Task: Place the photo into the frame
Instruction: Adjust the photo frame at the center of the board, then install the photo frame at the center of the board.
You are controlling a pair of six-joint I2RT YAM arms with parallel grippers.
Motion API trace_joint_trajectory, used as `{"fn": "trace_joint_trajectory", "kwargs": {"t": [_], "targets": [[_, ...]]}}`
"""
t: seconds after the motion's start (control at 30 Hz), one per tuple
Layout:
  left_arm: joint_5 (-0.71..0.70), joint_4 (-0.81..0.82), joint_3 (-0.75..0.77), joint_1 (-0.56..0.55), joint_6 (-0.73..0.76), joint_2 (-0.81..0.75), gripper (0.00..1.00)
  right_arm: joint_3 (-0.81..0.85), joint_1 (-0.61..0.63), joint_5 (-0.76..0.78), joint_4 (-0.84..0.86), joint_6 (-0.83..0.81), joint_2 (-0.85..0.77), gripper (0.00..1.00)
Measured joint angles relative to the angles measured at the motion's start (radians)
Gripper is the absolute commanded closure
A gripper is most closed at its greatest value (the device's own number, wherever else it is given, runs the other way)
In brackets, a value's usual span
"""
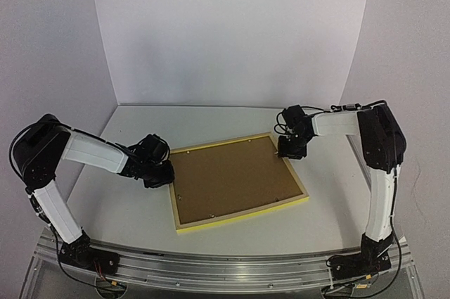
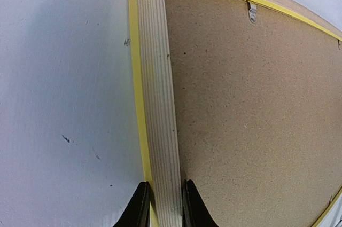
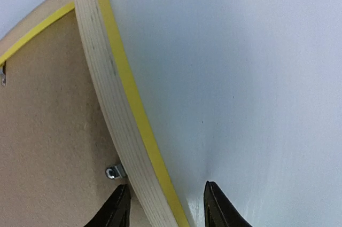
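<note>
Here the frame (image 1: 242, 216) lies flat and face down on the white table (image 1: 119, 207), turned a little askew, its brown backing board (image 1: 228, 179) facing up inside the yellow-edged wooden rails. The left gripper (image 1: 158, 174) sits at the frame's left rail near the far left corner; in the left wrist view its two fingers (image 2: 140, 205) straddle that pale rail (image 2: 157, 104), one on the table side and one on the board side, pressed against both flanks, so it is clamped on the frame. The right gripper (image 1: 292, 150) is at the far right corner; in the right wrist view one finger (image 3: 115, 208) is over the board just beside the rail (image 3: 115, 99), while the other finger (image 3: 219, 205) stands on the table side, clearly apart from the yellow edge, so these jaws are spread and grasp nothing. Counted: one frame, one backing board, two arms with two fingers each. Small metal clips hold the board: one shows plainly in the left wrist view (image 2: 252, 12), two in the right wrist view, one near the finger (image 3: 114, 172) and one at the picture's left edge (image 3: 2, 75)
</note>
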Motion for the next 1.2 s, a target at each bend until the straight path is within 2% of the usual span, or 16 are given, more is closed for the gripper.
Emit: {"fn": "trace_joint_trajectory", "kwargs": {"t": [0.13,0.2,0.4,0.53,0.7,0.83,1.0,1.2], "targets": [[-0.011,0.001,-0.016,-0.019,-0.058,-0.017,1.00,0.008,-0.013,0.012,0.013,0.014,0.008,0.16],[-0.011,-0.007,-0.023,-0.023,-0.073,-0.025,1.00,-0.005,-0.011,0.018,0.011,0.016,-0.006,0.10],[-0.002,-0.026,-0.047,-0.035,-0.087,-0.055,1.00,-0.056,0.043,-0.002,-0.013,0.033,-0.168,0.10],[0.003,-0.024,-0.050,-0.036,-0.099,-0.056,1.00,-0.026,0.223,-0.096,0.036,-0.003,-0.220,0.10],[0.003,-0.007,-0.061,-0.036,-0.131,-0.060,1.00,0.012,0.449,-0.352,0.178,-0.023,-0.120,0.10],[0.006,0.018,-0.079,-0.036,-0.156,-0.067,1.00,0.029,0.559,-0.489,0.301,-0.022,-0.001,0.11],[0.011,0.041,-0.096,-0.038,-0.177,-0.075,1.00,0.030,0.587,-0.583,0.447,0.009,0.097,0.11],[0.015,0.054,-0.104,-0.038,-0.187,-0.077,1.00,0.034,0.587,-0.604,0.543,0.027,0.142,0.11]]}}
